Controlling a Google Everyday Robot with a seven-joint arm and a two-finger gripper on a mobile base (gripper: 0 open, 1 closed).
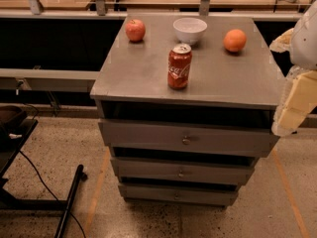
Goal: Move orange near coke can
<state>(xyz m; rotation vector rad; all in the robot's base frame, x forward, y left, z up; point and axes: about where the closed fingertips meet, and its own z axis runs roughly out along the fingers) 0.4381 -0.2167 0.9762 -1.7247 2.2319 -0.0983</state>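
Four items stand on the grey drawer cabinet's top (143, 73). The coke can (179, 66) is upright near the front edge. The orange (235, 40) lies at its 2 o'clock, well apart, close to the right edge, with bare surface between them. The white bowl (190, 30) is at 12 o'clock and the apple (135, 30) at 10. The gripper (290, 118) hangs beyond the right edge at 4 o'clock; it is open.
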